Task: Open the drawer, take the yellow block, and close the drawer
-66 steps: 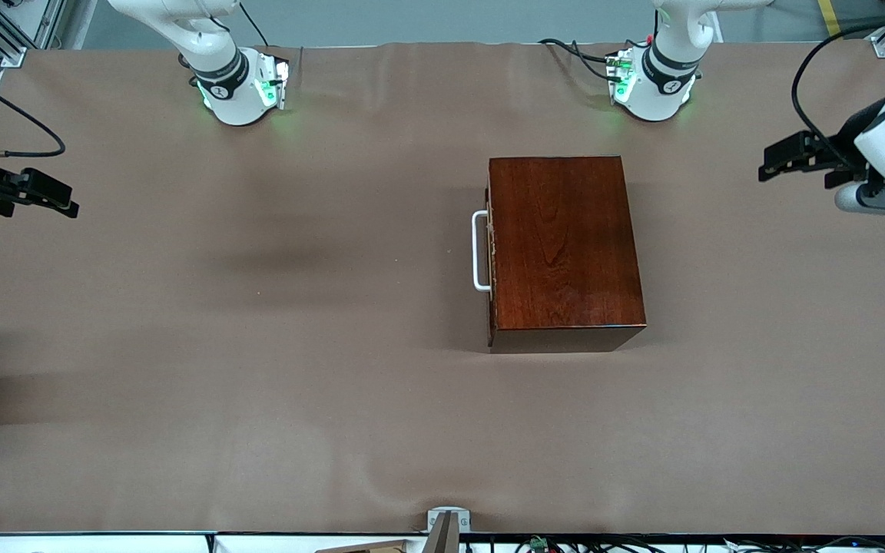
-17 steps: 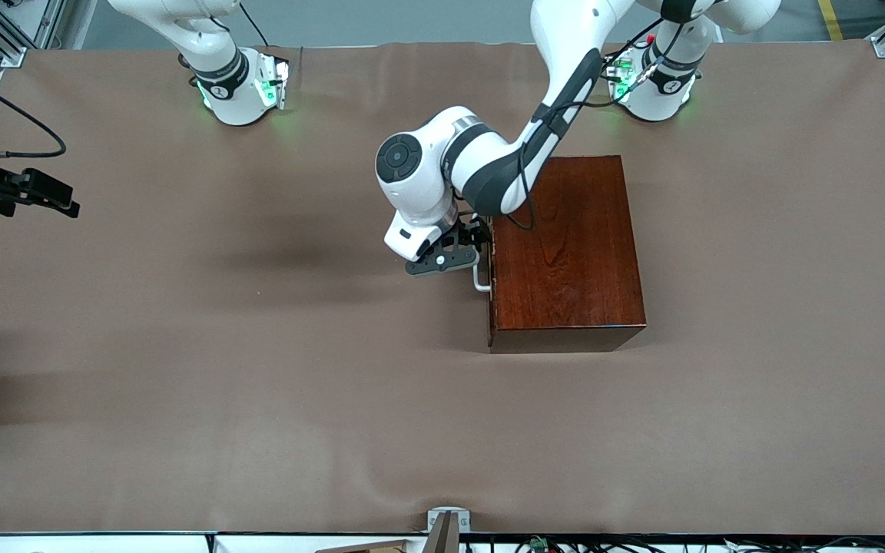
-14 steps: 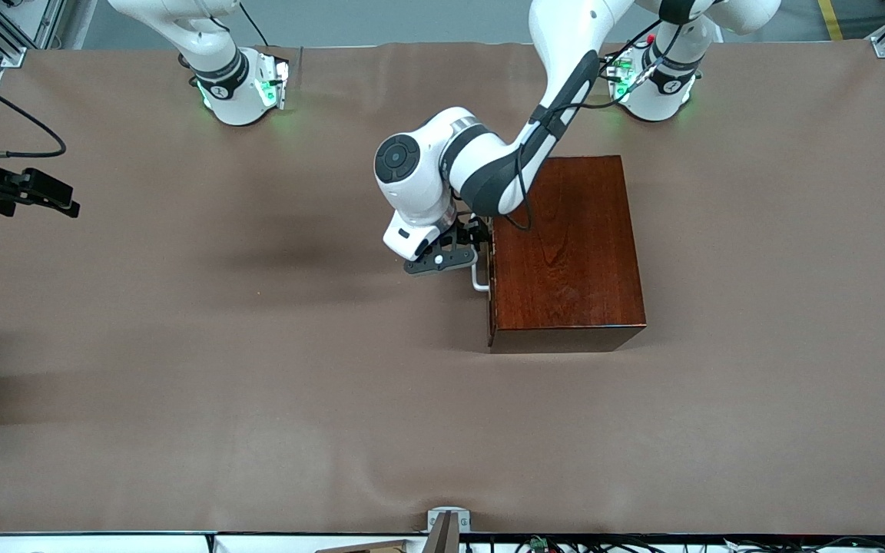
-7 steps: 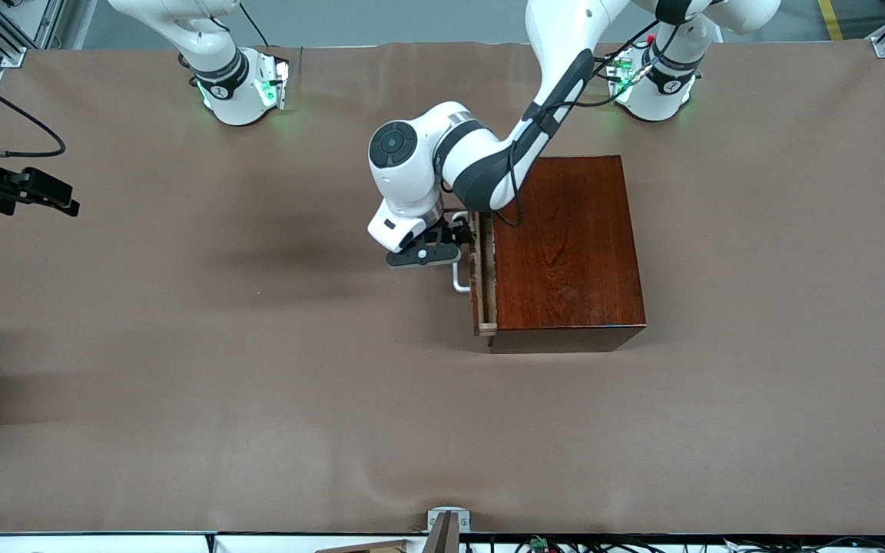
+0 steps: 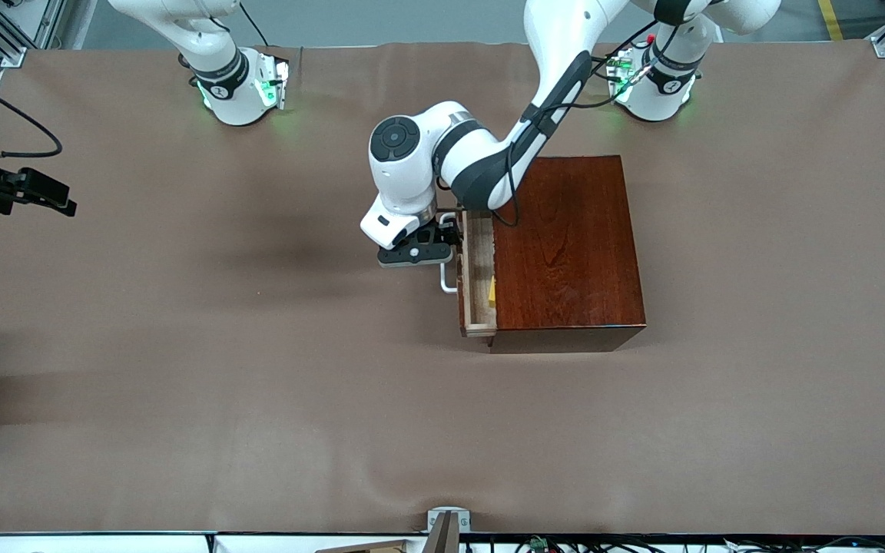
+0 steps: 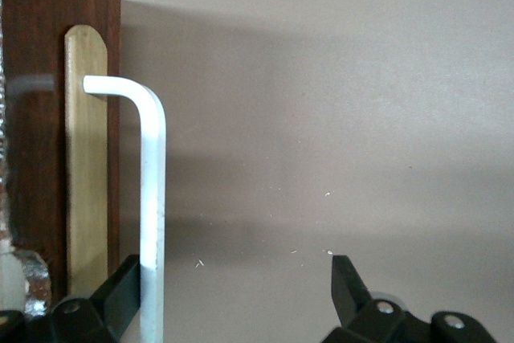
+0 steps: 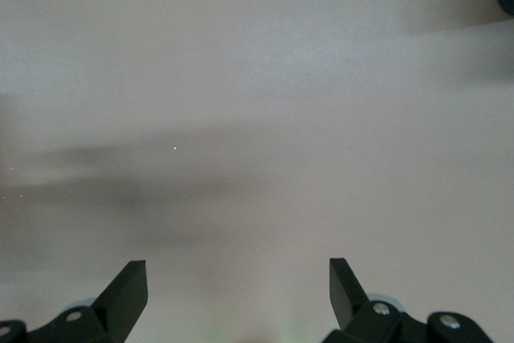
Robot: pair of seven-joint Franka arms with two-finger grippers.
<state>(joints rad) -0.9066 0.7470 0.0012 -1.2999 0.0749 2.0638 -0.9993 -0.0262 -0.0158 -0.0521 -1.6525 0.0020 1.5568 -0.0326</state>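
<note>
The left gripper (image 5: 442, 247), fingers spread, hooks the white U-shaped bar handle (image 6: 150, 198). Pull straight until the small yellow block (image 5: 492, 291) clears. The right gripper (image 5: 35, 192) waits open.

The table (image 5: 181, 369) is covered in a plain brown cloth with faint wrinkles. A glossy dark wooden box (image 5: 565, 246) sits directly on it, toward the left arm's end. The box lies just beside the left claw (image 5: 442, 242), which hangs low at the box's partly open drawer (image 5: 477, 276).
</note>
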